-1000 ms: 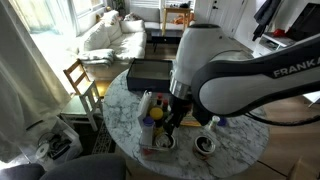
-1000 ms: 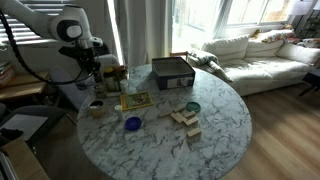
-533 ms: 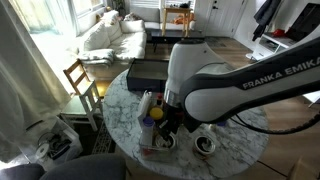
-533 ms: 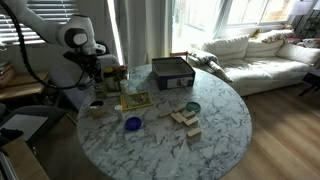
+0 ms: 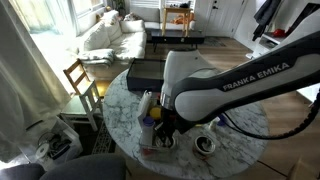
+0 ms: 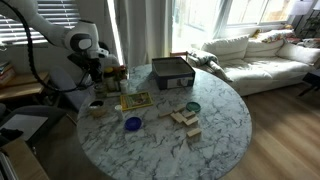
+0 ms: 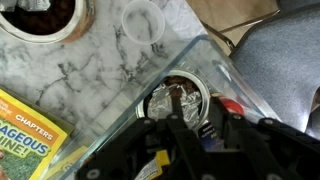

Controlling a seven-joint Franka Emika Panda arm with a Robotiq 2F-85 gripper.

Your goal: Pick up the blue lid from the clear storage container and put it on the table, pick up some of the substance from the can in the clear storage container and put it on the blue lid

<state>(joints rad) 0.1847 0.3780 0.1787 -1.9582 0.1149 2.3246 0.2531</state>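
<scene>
Clear storage container (image 7: 215, 62) holding silvery can (image 7: 178, 100) with brown substance, fingers (image 7: 170, 140) over can, grip unclear

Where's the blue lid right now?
In an exterior view the blue lid lies flat on the marble table, left of the table's middle. It sits just in front of the yellow book, with the wooden blocks toward image right.

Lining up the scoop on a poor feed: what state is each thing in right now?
blue lid: off the can, lying flat on the table.
can: open, inside the clear storage container, brown substance in it.
gripper: right at the can; how far the fingers are apart is unclear.
dark tin: open, brown contents.
clear plastic lid: lying flat on the table.
</scene>
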